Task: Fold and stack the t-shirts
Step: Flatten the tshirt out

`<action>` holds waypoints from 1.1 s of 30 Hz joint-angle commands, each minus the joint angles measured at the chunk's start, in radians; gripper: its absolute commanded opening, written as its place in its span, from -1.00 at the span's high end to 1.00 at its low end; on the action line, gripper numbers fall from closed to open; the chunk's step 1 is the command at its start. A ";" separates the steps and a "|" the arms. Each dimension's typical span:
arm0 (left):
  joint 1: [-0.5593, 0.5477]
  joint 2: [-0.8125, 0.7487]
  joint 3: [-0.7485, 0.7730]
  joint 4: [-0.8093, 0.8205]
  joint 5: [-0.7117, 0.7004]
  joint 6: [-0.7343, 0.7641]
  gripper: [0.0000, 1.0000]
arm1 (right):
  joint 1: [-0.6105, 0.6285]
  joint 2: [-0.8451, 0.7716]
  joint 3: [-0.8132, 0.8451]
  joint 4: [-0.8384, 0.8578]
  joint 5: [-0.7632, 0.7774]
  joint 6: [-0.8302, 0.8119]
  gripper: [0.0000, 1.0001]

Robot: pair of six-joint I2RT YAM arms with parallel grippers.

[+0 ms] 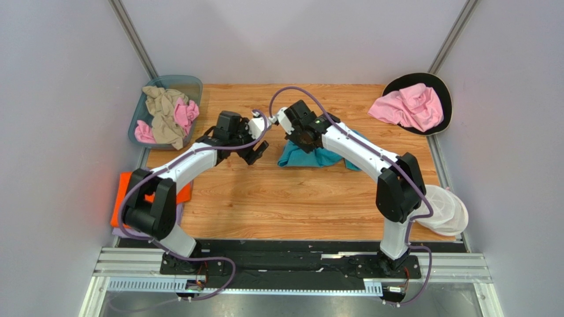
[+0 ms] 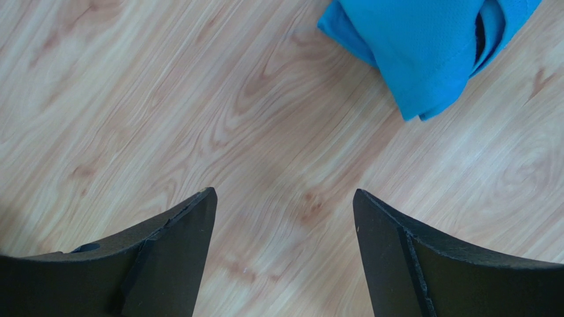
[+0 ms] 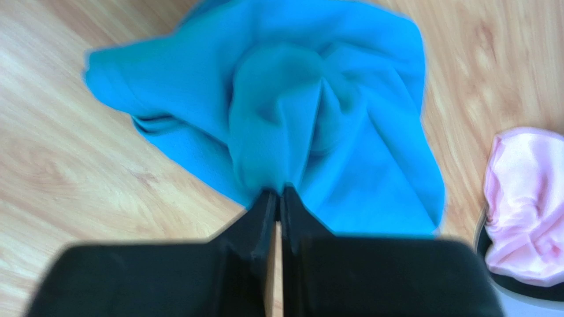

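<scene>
Right jaws pinch the teal t-shirt (image 3: 318, 112) on the counter (image 1: 298, 205); left jaws stand open beside it
The teal t-shirt lies crumpled near the middle of the wooden counter, a fold of it drawn up between the closed right jaws. The left jaws hang spread wide over bare wood just left of it, holding nothing. A pink t-shirt (image 1: 409, 105) lies in a black round bin (image 1: 445, 92) at the far right; a beige t-shirt (image 1: 162, 105) and another pink t-shirt (image 1: 187, 112) fill a bin (image 1: 136, 119) at the far left; an orange t-shirt (image 1: 120, 198) lies at the near left edge
</scene>
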 commanded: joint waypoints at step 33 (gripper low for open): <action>0.040 0.126 0.150 0.047 -0.111 -0.014 -0.64 | 0.016 -0.091 -0.259 0.152 -0.050 0.001 0.24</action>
